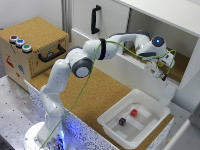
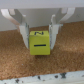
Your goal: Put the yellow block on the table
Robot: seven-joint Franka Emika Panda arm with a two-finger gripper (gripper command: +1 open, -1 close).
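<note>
The yellow block (image 2: 39,43) is a small yellow cube with black markings, held between my two fingers (image 2: 23,30). My gripper (image 2: 39,39) is shut on it over a cork surface; I cannot tell whether the block touches it. In the exterior view my gripper (image 1: 161,68) is at the exterior view's right, at the open front of a white cabinet, with a spot of yellow at the block (image 1: 160,64). The table (image 1: 95,92) is the brown cork top below and to the exterior view's left of the gripper.
A white tray (image 1: 150,125) sits on the table near the front, holding a red cube (image 1: 133,112) and a dark cube (image 1: 122,121). A cork box (image 1: 37,35) with coloured buttons stands at the exterior view's left. The white cabinet (image 1: 165,15) has a black handle (image 1: 96,20).
</note>
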